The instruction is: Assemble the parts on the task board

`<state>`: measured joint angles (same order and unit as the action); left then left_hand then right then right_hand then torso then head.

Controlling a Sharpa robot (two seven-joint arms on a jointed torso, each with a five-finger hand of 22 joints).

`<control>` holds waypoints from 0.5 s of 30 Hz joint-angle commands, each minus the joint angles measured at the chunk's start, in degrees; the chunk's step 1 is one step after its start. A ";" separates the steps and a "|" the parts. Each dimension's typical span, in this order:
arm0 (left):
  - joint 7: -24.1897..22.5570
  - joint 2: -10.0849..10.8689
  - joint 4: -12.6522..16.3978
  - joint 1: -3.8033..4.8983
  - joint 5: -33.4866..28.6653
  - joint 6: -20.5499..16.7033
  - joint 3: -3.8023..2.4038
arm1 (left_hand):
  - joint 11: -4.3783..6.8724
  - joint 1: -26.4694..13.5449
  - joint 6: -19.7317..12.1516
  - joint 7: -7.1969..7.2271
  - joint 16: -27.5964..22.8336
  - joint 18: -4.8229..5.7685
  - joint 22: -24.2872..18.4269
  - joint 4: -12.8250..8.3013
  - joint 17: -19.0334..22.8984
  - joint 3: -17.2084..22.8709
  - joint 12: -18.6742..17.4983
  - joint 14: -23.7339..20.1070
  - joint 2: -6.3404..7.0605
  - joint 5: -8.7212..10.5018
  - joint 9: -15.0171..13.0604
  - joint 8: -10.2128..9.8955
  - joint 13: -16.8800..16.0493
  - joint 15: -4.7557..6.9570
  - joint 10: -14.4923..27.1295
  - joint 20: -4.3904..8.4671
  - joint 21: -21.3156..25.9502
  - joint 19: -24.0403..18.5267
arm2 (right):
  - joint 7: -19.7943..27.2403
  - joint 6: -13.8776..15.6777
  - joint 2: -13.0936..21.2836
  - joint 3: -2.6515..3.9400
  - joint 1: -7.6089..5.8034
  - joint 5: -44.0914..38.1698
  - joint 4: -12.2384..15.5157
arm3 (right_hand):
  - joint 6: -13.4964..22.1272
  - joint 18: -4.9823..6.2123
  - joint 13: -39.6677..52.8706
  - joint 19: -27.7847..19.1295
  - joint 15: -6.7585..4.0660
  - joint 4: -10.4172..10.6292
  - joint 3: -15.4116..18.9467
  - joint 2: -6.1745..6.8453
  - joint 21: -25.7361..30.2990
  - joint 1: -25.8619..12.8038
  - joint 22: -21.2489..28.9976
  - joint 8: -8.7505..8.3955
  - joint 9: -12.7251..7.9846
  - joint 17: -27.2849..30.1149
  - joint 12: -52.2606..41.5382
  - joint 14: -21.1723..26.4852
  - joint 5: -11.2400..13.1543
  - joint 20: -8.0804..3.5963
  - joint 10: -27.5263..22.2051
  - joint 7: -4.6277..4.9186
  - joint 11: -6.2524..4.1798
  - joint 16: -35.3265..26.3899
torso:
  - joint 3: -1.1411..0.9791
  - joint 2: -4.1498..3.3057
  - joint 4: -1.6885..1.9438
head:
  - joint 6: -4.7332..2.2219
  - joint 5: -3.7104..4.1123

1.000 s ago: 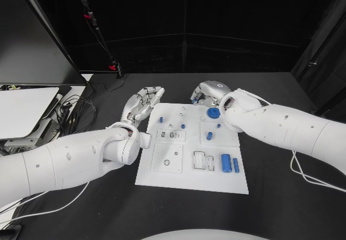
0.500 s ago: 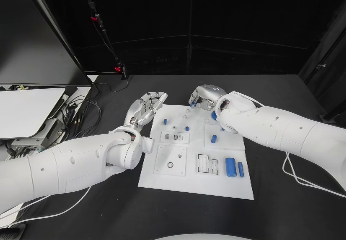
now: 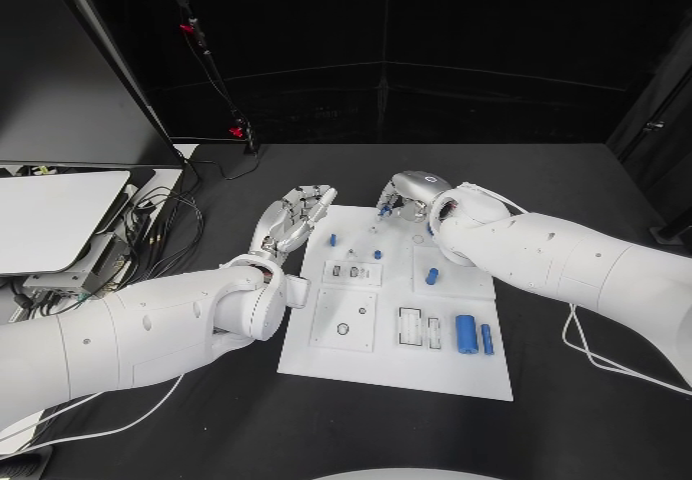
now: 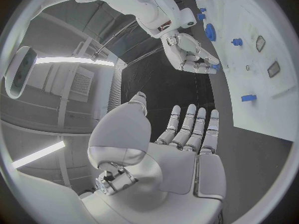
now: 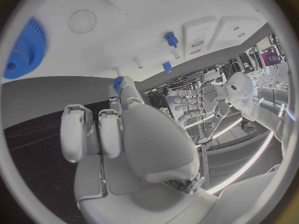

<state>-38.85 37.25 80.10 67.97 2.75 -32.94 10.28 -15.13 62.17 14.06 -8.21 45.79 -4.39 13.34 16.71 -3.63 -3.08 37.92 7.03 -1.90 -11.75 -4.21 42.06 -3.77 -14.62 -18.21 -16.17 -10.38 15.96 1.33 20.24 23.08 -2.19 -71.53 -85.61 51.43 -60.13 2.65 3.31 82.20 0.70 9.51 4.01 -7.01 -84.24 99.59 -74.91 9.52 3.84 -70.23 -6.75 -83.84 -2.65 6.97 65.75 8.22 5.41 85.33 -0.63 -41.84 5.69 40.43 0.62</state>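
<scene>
Board: the white board [image 3: 433, 365] lies mid-tabletop [image 3: 577, 190], its long side running away from the robot.
Cylinder: the cylinder [image 3: 464, 333] lies flat near the board's near right corner, its long axis running near-to-far along the board's long side.
Bar: a slimmer bar [image 3: 486, 339] lies just beside the cylinder on the outer side and parallel to it.
Right peg: a peg [image 3: 433, 274] sits further up on the right-hand panel, tipped roughly along the same line.
Left pegs: two short pegs [image 3: 333, 240] [image 3: 378, 254] stand apart toward the far left.
Gear: the gear [image 5: 25, 49] lies flat near the far right corner, close under the right wrist.
Left robot hand: the left robot hand [image 3: 293, 218] hovers over the tabletop just off the far left corner, fingers straight and side by side, holding nothing.
Right robot hand: the right robot hand [image 3: 408, 192] hangs over the far edge, fingers curled, seemingly pinching a small held part [image 5: 117, 83] at its fingertips.
Held part's axis: too small to tell for certain.
Step, as I judge it: fitting the held part onto an upright pin at the far end.
Doing it well: line the part's axis up square to the board before lowering, come down slowly, and release only once it is seated. Keep the wrist clear of the gear, and keep the left robot hand ready to steady the board edge.
</scene>
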 commanded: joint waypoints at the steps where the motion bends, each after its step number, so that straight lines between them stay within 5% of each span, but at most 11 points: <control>1: -17.10 -0.06 -0.01 0.08 0.59 0.65 -0.07 | -0.02 0.04 0.34 -8.84 0.30 -0.98 0.04 0.00 -0.07 -0.41 0.20 0.00 -0.69 -0.35 0.07 0.22 0.05 -0.50 -0.37 -0.30 -0.34 -0.07 | 0.53 -0.27 -0.17 0.06 -0.15 0.14 -0.14 | -0.31 0.45 0.10 0.32 -0.15 0.21 -0.20 0.28 0.13 0.42 -2.25 -0.27 0.01 -0.09 0.47 -2.78 -0.15 -0.20 0.72 0.14 -0.46 -0.11 | 0.04 -0.19 0.07 | 0.06 -0.14; 15: -16.99 -0.02 -0.16 0.08 0.63 0.79 -0.07 | -0.02 0.10 0.32 -8.84 0.30 -0.97 0.04 0.00 -0.07 -0.44 0.20 -0.01 -0.74 -0.43 0.09 0.21 0.06 -0.51 -0.34 -0.30 -0.34 -0.09 | 0.80 1.38 -1.15 0.06 -0.15 0.14 -1.72 | -0.16 0.45 0.10 0.31 -0.04 0.48 -0.51 0.43 0.16 0.59 -2.23 -0.75 -0.03 -0.09 1.13 -2.78 -0.17 -0.13 0.68 0.25 -0.32 -0.13 | 0.20 -0.03 -0.12 | 0.47 -0.64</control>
<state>-38.85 37.25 79.92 67.96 2.84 -32.78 10.27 -15.13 62.40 14.06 -8.21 45.79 -4.40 13.34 16.71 -3.63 -3.08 37.89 7.03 -2.13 -11.98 -4.19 42.06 -3.77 -14.62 -18.21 -16.17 -10.38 15.96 1.66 20.39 22.05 -2.19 -71.52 -85.51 49.87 -60.11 2.65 3.36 82.20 0.70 9.91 3.75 -6.78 -84.24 99.82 -74.90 8.93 3.78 -70.29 -5.78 -83.84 -2.64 6.97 65.94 8.20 5.22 85.33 -0.49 -41.91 5.71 40.86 0.06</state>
